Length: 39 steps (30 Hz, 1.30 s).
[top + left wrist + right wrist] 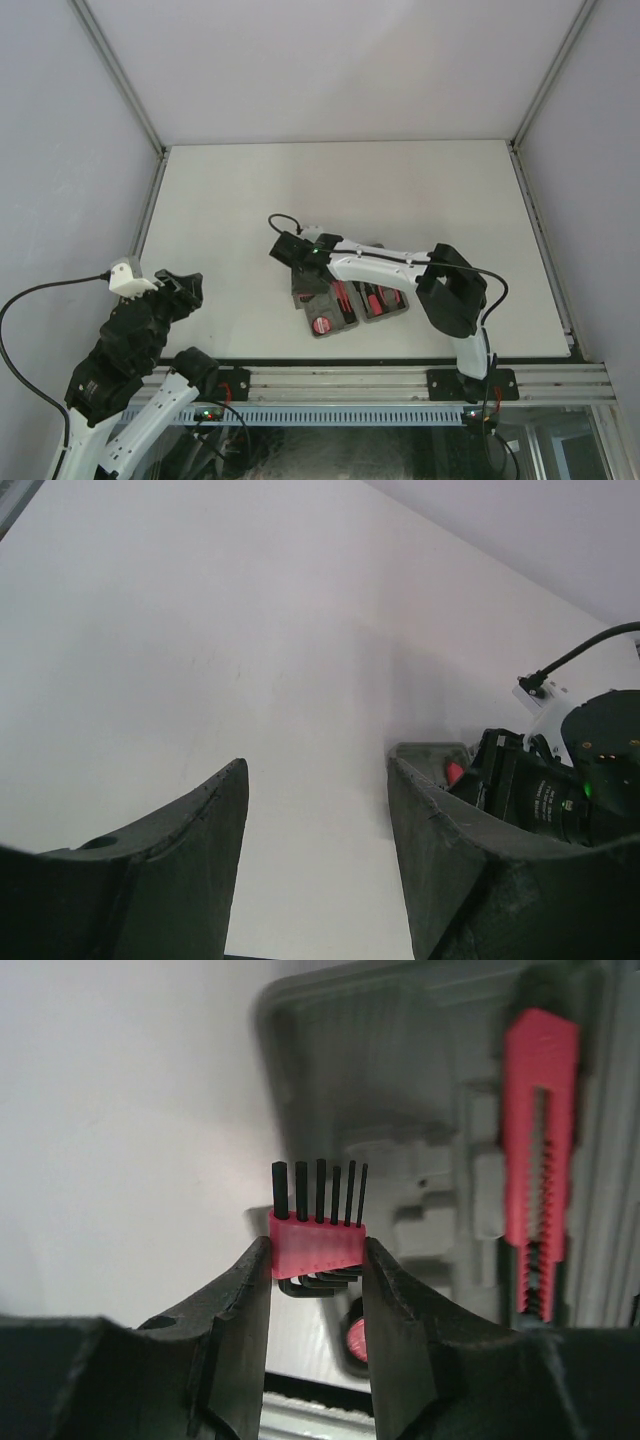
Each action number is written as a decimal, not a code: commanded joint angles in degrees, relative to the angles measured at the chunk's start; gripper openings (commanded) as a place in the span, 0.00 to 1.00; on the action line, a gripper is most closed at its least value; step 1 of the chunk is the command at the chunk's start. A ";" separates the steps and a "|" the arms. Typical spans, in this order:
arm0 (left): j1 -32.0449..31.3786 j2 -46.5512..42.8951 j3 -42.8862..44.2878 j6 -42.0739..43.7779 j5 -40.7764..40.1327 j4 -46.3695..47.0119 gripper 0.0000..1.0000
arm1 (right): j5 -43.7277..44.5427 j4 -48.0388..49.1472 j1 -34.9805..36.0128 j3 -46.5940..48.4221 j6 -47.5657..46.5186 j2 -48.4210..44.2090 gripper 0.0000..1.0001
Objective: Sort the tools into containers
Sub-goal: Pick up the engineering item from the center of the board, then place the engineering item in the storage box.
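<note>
- While the right gripper (317,1260) hangs over the grey plastic tool case (400,1090), its jaws are drawn in narrow and clamp the comb-like red plastic holder (315,1242) by its two ends. The holder's row of thin black keys points away from the wrist.
- The held holder sits above the left margin of the case, over a bare moulded recess. It does not look seated. Whether it touches the plastic cannot be told.
- A long red slotted knife-like tool (540,1160) lies in a channel on the right side of the case.
- A small round red disc (355,1342) lies in the near part of the case, just below the held holder. The overhead view shows it at the near left corner.
- Other red-and-black hand tools (375,298) lie in slots in the right half of the case. The right arm hides part of that region.
- The left gripper (315,850) is well to the left of the case and high over the white tabletop (400,190). Its jaws are spread wide with nothing between them.
- Judged progress: late stage. No loose tool shows on the tabletop around the case, so the holder appears to be the last visible piece to place. What is left is lowering it into its recess and releasing it.
</note>
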 commanded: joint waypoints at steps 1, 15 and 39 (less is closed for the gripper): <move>0.30 0.44 -0.74 -0.40 -0.24 2.32 0.62 | 0.76 3.40 -2.01 -1.40 2.03 -1.09 0.34; 0.30 0.10 -0.79 -0.17 0.36 2.53 0.62 | -2.73 9.18 -6.62 -2.60 6.11 1.90 0.40; 0.36 0.08 -0.99 0.14 1.03 2.87 0.63 | -3.26 19.33 -7.82 -11.44 9.34 -2.01 0.37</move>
